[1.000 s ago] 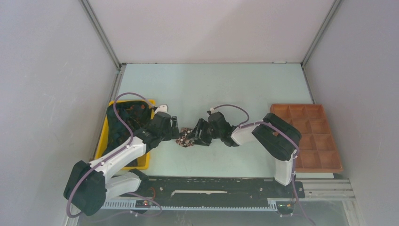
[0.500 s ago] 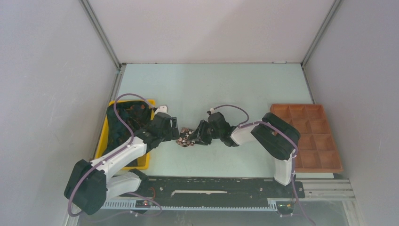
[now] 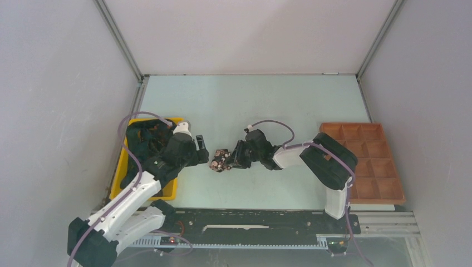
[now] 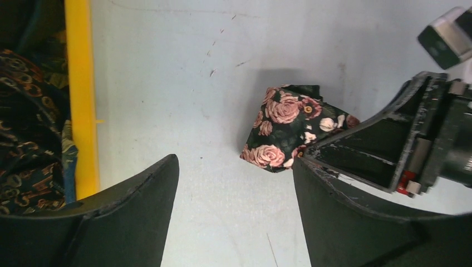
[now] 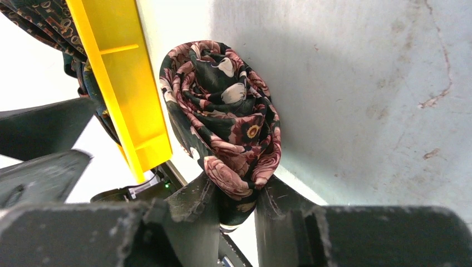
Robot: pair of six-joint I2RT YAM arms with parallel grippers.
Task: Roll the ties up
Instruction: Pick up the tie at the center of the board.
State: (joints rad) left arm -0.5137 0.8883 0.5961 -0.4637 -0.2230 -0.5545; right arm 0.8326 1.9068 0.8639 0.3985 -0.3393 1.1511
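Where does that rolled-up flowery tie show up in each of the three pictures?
Top external: rolled tie just left of centre.
Left wrist: rolled tie right of centre.
Right wrist: rolled tie at centre, pinched by the right end effector.
Shared landmark: yellow bin.

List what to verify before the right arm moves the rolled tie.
1. Right pincer shut on the rolled tie: ok, it pinches one end.
2. Coils tight: ok, packed closely; where the tail end sits, cannot tell.
3. Left pincer off the fabric: ok, open and apart from it.
4. Yellow bin out of the way: ok, it stands apart, to the left.
5. Tie lifted off the table: cannot tell.
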